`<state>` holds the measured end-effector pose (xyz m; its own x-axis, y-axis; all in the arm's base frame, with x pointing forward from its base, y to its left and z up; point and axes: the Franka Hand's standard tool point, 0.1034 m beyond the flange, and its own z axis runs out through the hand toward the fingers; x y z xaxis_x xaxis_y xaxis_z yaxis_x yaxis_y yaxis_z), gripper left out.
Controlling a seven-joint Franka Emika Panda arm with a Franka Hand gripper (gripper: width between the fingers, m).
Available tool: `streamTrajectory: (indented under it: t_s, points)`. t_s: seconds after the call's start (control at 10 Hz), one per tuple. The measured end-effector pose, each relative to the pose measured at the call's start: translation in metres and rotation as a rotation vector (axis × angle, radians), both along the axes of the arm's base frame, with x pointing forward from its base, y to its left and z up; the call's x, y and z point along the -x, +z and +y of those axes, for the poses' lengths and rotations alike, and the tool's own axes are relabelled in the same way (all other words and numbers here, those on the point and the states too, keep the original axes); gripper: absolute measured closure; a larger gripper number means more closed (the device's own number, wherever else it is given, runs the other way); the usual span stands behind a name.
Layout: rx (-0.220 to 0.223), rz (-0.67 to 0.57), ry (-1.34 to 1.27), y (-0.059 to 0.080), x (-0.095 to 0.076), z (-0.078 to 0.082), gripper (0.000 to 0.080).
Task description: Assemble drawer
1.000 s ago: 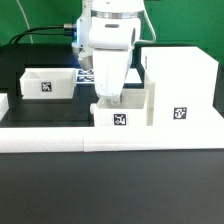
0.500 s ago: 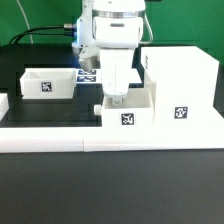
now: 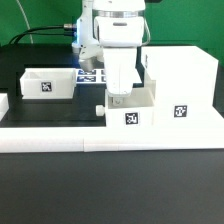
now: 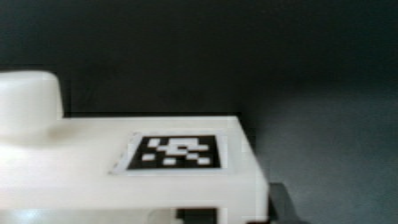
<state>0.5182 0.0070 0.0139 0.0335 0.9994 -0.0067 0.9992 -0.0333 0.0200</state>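
The tall white hollow shell (image 3: pixel 182 80) stands at the exterior view's right against the border rail. A small open-top tray (image 3: pixel 130 118) with a tag on its front and a knob (image 3: pixel 100 109) on its left side sits just left of the shell, touching it or nearly so. My gripper (image 3: pixel 119 97) reaches down into this tray and is shut on its wall. The wrist view shows the same tray (image 4: pixel 89 160) up close, with its tag (image 4: pixel 178 152) and knob (image 4: pixel 25 100). A second tray (image 3: pixel 46 83) lies at the far left.
The long low white border rail (image 3: pixel 90 141) runs along the front of the black table. The marker board (image 3: pixel 88 73) lies behind the gripper, mostly hidden by the arm. A small white piece (image 3: pixel 3 105) shows at the left edge.
My gripper has turned slightly in place with the tray. The second tray and shell have not moved.
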Motion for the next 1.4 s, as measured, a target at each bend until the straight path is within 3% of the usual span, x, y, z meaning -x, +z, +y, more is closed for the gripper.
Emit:
streamTrajectory:
  t_s: [1.4]
  points:
    - [0.007,-0.016,-0.004,0.0009,-0.0034,0.0071,0.0752]
